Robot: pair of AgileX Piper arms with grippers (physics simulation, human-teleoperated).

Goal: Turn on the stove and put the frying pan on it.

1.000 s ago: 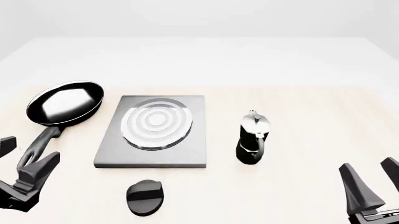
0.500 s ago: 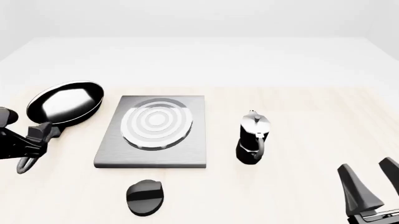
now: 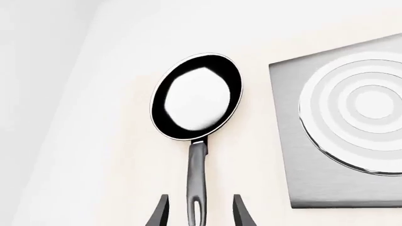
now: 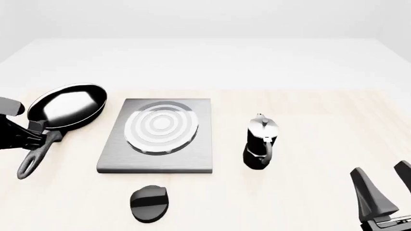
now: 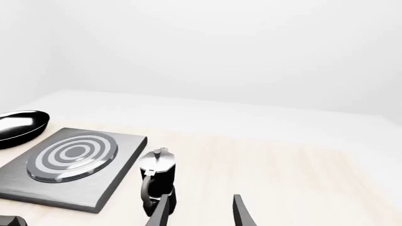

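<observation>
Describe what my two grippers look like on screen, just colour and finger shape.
Both are dark, near-black and matte, with no markings or cables visible. The right gripper has two long fingers tapering to narrow tips. The left gripper shows the same slim pointed fingers in its wrist view; the front view shows only a blocky black part of it.

No readable text, labels or numbers anywhere

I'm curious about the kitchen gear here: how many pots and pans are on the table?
2. The frying pan lies left of the stove, its handle between the left gripper fingers. The moka pot stands right of the stove. None seems hidden.
</observation>
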